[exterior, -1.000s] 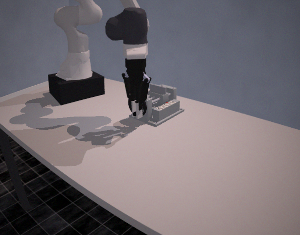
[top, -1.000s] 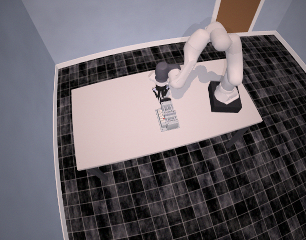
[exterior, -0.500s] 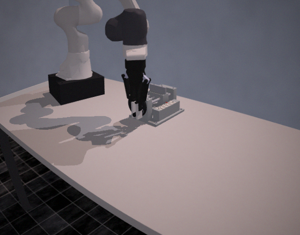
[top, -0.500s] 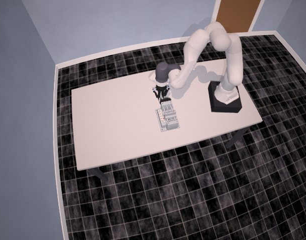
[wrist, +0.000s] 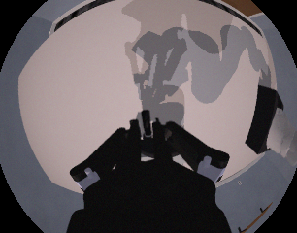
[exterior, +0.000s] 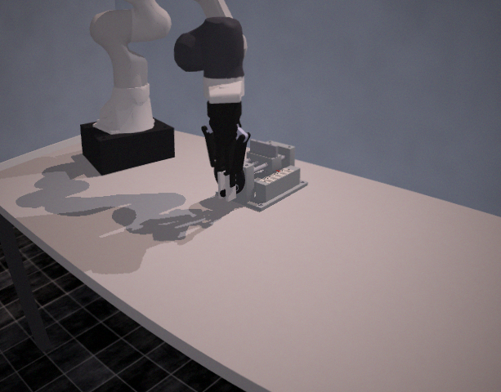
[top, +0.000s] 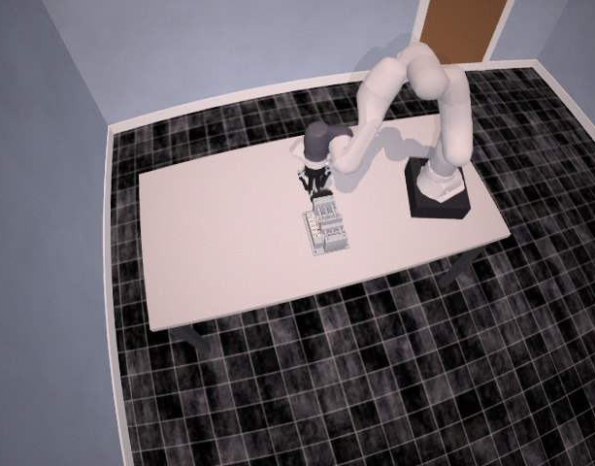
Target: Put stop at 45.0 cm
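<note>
1 rig [top: 332, 239] [exterior: 277, 188] on 1 desk [top: 221, 241] [exterior: 347, 269] [wrist: 76, 97]. 2 fingers [top: 314, 191] [exterior: 226, 184], nearly shut, on knob [wrist: 147, 118] of 1 handwheel [top: 322, 193] [exterior: 240, 182], approx. upright at rig end.

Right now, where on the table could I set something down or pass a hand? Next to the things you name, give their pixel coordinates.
In the top view, the widest room on the table [top: 212, 241] [exterior: 347, 273] [wrist: 81, 97] lies between its left edge and the grey fixture [top: 336, 243] [exterior: 279, 185]. A smaller patch separates fixture and black base [top: 420, 208] [exterior: 91, 147] [wrist: 261, 118]. It is crowded where the pincer [top: 314, 191] [exterior: 227, 195] [wrist: 146, 117] meets the handwheel [top: 321, 193] [exterior: 240, 183].
</note>
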### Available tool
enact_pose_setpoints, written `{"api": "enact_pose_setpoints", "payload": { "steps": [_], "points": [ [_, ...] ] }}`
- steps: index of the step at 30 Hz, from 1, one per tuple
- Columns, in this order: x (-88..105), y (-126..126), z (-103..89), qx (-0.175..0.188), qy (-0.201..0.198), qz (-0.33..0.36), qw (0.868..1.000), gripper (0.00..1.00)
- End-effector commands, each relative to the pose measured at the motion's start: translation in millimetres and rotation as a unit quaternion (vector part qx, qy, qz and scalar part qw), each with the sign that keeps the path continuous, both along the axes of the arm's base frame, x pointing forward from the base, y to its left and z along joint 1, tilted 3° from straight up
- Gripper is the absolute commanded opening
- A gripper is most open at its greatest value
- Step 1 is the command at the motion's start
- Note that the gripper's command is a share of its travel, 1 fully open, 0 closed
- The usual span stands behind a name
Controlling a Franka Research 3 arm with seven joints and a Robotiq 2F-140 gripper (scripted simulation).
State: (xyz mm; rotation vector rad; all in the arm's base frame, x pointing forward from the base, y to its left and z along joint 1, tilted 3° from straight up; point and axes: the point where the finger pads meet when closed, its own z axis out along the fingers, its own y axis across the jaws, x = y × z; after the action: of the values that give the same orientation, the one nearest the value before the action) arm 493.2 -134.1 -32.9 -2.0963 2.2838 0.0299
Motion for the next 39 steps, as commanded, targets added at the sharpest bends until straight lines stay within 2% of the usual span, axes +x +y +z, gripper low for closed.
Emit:
{"api": "enact_pose_setpoints", "payload": {
  "steps": [1, 39],
  "points": [
    [-3.1, 0.7, -4.0, 0.000, 0.001, -0.001, 1.000, 0.04],
    [-34.1, 3.8, -11.5, 0.000, 0.001, -0.001, 1.000, 0.04]
  ]
}}
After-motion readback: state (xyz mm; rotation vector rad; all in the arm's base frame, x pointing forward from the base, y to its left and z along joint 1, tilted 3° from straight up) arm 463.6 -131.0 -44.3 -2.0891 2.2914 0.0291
